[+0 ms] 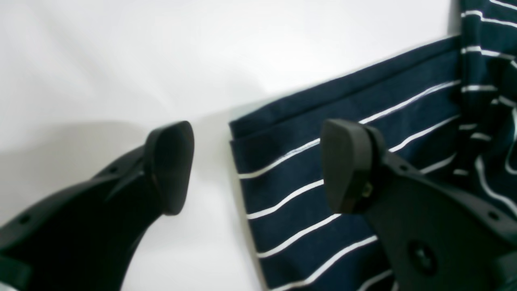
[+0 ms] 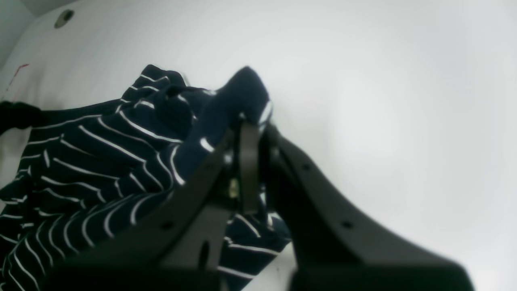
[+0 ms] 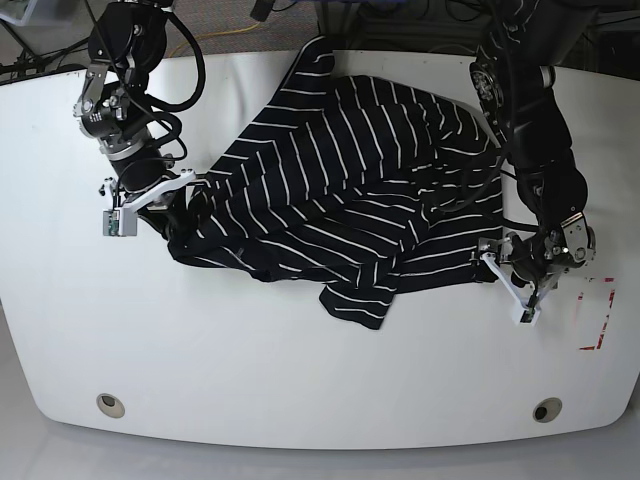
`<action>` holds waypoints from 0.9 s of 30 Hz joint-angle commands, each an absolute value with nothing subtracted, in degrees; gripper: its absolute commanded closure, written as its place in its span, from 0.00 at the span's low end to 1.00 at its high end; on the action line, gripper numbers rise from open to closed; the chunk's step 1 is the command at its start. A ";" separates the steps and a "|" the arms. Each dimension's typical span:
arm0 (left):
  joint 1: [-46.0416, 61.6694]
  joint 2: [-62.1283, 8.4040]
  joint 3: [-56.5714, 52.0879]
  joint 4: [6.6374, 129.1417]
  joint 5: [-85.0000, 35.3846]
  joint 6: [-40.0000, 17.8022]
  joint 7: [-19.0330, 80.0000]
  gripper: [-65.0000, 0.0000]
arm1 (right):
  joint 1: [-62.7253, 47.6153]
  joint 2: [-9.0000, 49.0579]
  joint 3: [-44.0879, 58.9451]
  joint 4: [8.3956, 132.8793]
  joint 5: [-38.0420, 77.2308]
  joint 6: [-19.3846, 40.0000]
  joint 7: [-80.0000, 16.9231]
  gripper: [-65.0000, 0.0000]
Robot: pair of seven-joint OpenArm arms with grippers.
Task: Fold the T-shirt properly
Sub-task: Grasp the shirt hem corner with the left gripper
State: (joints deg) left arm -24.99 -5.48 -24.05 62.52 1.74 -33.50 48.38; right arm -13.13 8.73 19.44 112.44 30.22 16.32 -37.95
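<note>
The T-shirt (image 3: 350, 190) lay rumpled and bunched on the white counter (image 3: 300, 370) between the two hands, with no neat fold yet made, so nearly all the folding seemed left to do. The right hand (image 2: 246, 121) was clamped on a pinch of its cloth, while the left hand (image 1: 258, 165) stood spread wide and empty, one finger above the hem corner. No containers were in view.
</note>
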 commanded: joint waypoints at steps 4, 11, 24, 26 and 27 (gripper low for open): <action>-27.47 -6.02 -23.96 57.89 1.27 -33.63 45.49 0.29 | -12.53 9.27 19.65 113.54 30.90 16.48 -36.35 1.00; -27.47 -5.93 -23.96 54.81 1.19 -33.71 45.41 0.30 | -12.53 9.27 19.65 113.54 30.90 16.48 -36.35 1.00; -27.03 -5.85 -24.04 54.64 1.54 -33.45 45.49 0.99 | -12.53 9.27 19.65 113.54 30.90 16.48 -36.35 1.00; -27.03 -5.76 -24.04 54.90 1.45 -33.45 45.76 0.99 | -12.44 9.27 19.74 113.54 30.81 16.48 -36.35 1.00; -27.03 -5.76 -24.22 55.69 1.27 -33.45 46.02 0.99 | -12.44 9.27 19.91 113.54 30.81 16.31 -36.35 1.00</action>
